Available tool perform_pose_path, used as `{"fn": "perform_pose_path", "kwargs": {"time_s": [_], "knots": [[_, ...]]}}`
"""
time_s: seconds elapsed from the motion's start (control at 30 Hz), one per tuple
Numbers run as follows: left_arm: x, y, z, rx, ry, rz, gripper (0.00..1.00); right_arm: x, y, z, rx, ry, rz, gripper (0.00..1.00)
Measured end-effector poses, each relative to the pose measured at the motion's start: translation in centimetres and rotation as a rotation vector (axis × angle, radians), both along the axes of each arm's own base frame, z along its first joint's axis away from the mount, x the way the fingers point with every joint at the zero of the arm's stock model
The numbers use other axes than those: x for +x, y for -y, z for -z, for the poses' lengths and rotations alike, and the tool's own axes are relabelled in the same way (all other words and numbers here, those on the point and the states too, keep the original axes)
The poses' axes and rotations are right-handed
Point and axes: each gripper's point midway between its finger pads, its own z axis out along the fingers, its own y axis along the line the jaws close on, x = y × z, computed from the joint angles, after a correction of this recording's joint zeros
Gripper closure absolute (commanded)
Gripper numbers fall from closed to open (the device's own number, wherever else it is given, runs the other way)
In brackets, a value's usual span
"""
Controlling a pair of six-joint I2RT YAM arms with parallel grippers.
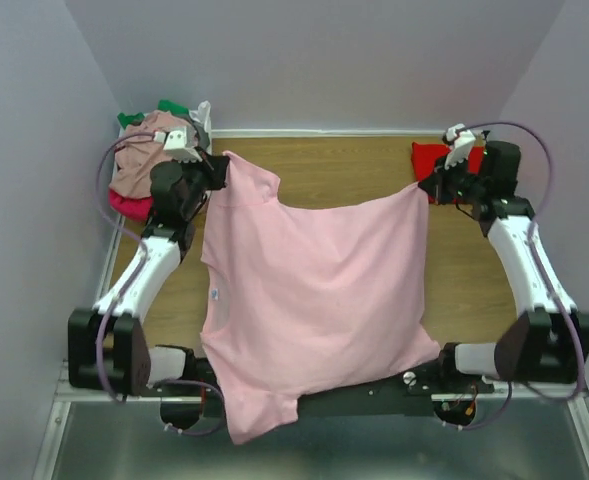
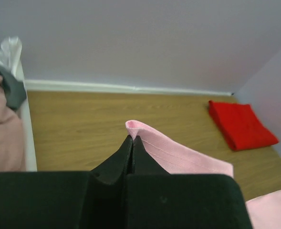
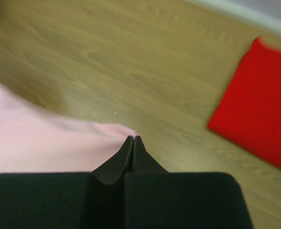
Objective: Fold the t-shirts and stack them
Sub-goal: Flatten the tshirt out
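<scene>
Above the table, left claw and right claw pinch far corners of the pink t-shirt; bare wood beyond.

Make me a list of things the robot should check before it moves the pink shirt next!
1. Left end effector pinching a corner of the pink shirt: ok.
2. Right end effector pinching another corner: ok.
3. Whole shirt lying on the table: not ok, its near end hangs over the front edge.
4. Folded red shirt lying apart from the pink shirt: ok.
5. No bunching underneath the pink shirt: cannot tell, it is hidden.
</scene>
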Motion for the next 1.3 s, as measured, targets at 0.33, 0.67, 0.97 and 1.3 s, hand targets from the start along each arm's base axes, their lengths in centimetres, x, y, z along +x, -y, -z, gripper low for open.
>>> {"fn": "perform_pose_path", "kwargs": {"time_s": [0.33, 0.67, 0.97, 1.3], "knots": [[13.5, 1.0, 16.7, 0.024, -0.342, -0.040, 1.00, 11.5, -0.7, 20.9, 0.131, -0.391, -0.016, 0.99], [19.2, -0.1, 13.2, 0.021, -0.272, -0.068, 1.00, 18.7, 0.0, 20.4, 0.173, -0.319, 0.048, 0.98], [19.4, -0.2, 12.7, 0.054, -0.265, -0.023, 1.00, 18.9, 0.0, 18.1, 0.189, -0.280, 0.062, 0.98], [17.1, -0.4, 15.9, 0.080, -0.326, 0.035, 1.00, 16.6, 1.0, 13.2, 0.180, -0.203, 0.073, 0.99]]}}
